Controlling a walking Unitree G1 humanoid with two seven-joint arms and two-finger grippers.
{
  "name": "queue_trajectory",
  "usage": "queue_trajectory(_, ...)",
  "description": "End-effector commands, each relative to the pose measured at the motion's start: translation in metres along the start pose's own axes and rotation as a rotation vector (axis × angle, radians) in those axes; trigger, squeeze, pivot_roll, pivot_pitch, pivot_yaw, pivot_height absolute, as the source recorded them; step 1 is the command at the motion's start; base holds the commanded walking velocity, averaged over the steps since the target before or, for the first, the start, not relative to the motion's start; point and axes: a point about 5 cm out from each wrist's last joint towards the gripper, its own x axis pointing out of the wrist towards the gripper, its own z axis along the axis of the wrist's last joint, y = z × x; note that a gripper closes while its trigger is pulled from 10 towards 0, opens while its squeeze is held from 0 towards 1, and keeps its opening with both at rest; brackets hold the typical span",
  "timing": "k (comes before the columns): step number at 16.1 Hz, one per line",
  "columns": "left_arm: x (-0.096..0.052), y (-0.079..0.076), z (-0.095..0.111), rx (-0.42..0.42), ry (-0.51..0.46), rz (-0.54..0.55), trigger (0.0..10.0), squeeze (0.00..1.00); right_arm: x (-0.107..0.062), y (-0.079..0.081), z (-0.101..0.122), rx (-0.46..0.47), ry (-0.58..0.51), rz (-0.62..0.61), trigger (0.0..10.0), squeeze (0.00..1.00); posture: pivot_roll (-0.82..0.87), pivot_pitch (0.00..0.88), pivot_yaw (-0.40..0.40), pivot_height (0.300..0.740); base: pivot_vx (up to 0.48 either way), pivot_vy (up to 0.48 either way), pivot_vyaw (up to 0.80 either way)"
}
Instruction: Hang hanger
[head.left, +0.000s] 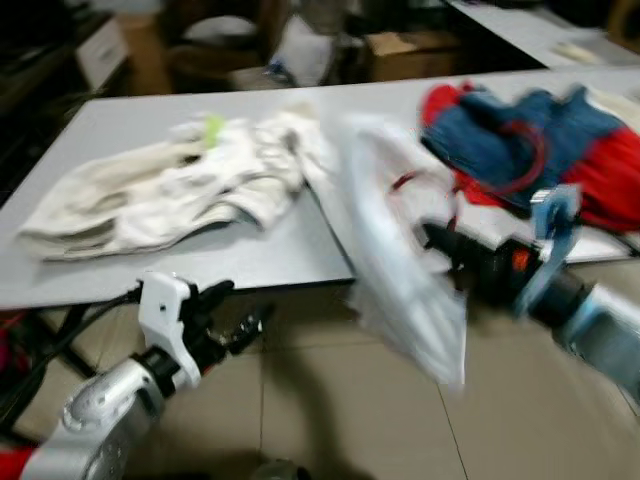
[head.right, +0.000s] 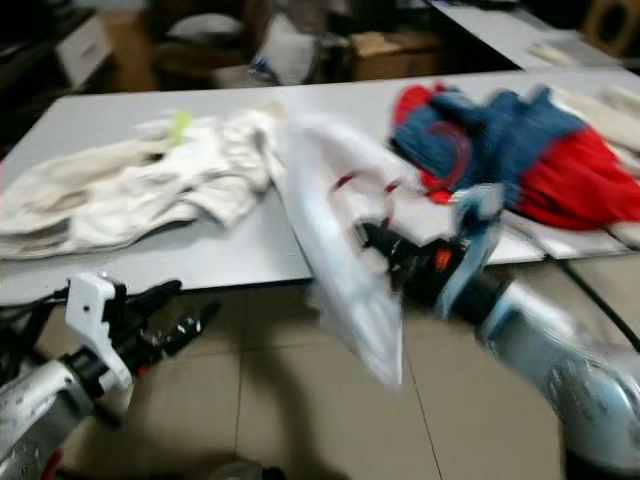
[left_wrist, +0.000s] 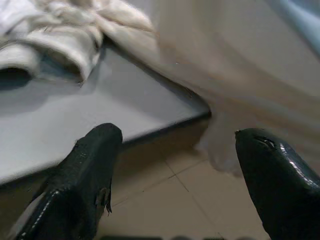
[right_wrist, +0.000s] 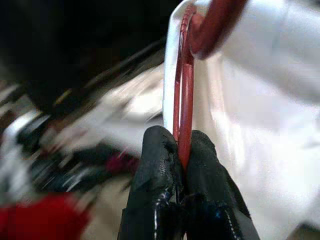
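Red wire hanger (right_wrist: 186, 75) gripped by the right gripper (right_wrist: 182, 150).
The jaws are closed on the hanger, from which a white garment (head.left: 400, 270) is draped at the grey worktop (head.left: 260, 250) edge; the left gripper (left_wrist: 180, 175) is held open just above table height, in front of the table's edge.
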Motion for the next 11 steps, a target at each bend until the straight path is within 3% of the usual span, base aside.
queue_trajectory(1,0.001,-0.010,0.001,0.014,0.005,-0.032,10.0,0.00,-0.001,0.011,-0.002,-0.022,0.041,0.081,10.0,0.00,-0.04,0.000,0.060,0.740,0.000,0.000,0.80)
queue_trajectory(3,0.003,-0.016,-0.008,0.027,0.035,-0.052,10.0,0.00,-0.001,0.017,-0.022,-0.028,0.157,0.127,10.0,0.00,-0.04,0.000,0.063,0.740,0.000,0.000,0.80)
queue_trajectory(5,0.001,-0.018,-0.016,0.035,0.092,-0.028,10.0,0.00,-0.002,0.016,-0.040,-0.047,0.261,0.082,10.0,0.00,-0.05,0.000,0.061,0.740,0.000,0.000,0.80)
queue_trajectory(8,0.001,-0.014,-0.020,0.042,0.101,0.014,10.0,0.00,-0.001,0.015,-0.054,-0.061,0.316,0.060,10.0,0.00,-0.05,0.000,0.060,0.740,0.000,0.000,0.80)
queue_trajectory(11,0.011,-0.017,-0.017,0.071,0.076,-0.002,10.0,0.00,-0.002,0.001,-0.061,-0.105,0.333,-0.037,10.0,0.00,-0.05,0.000,0.062,0.740,0.000,-0.100,0.80)
